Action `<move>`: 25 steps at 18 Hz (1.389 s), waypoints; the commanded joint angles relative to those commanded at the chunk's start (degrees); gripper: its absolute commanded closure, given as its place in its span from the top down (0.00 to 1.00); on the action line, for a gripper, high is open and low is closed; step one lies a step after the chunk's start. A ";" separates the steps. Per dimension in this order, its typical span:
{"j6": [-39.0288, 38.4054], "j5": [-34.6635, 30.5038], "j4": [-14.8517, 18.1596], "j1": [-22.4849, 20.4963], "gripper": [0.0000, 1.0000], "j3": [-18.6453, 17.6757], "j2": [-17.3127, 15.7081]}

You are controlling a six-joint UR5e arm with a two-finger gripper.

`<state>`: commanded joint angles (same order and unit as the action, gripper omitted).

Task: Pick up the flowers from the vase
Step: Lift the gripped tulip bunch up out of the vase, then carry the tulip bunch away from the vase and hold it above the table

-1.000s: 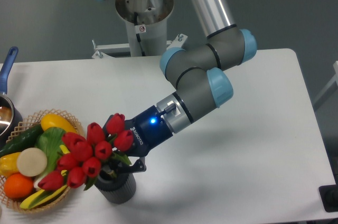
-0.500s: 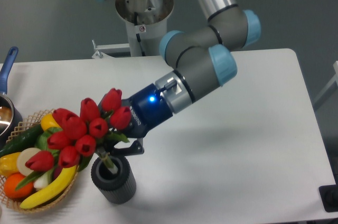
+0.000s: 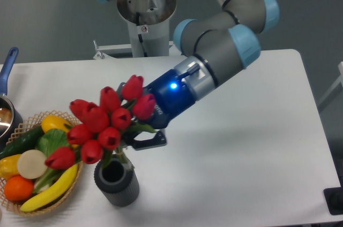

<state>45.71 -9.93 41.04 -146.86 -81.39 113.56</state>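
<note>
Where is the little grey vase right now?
The vase stands near the table's front edge, just right of the fruit basket, directly under the flowers held by the gripper.

Left of the vase, a woven fruit basket crowded the counter, and the flowers overhung its near edge. Right of the vase the counter lay bare; only the arm crossed above it.
</note>
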 joint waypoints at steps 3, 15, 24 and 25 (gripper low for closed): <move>-0.10 0.61 0.00 -2.11 0.00 -0.35 0.00; 1.92 0.89 0.09 -15.47 0.00 -1.49 0.17; 9.30 -26.69 0.44 -15.13 0.00 -5.17 -2.37; 9.66 -29.15 0.35 -15.12 0.00 -5.97 -2.98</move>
<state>55.37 -39.09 41.40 -161.98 -87.36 110.57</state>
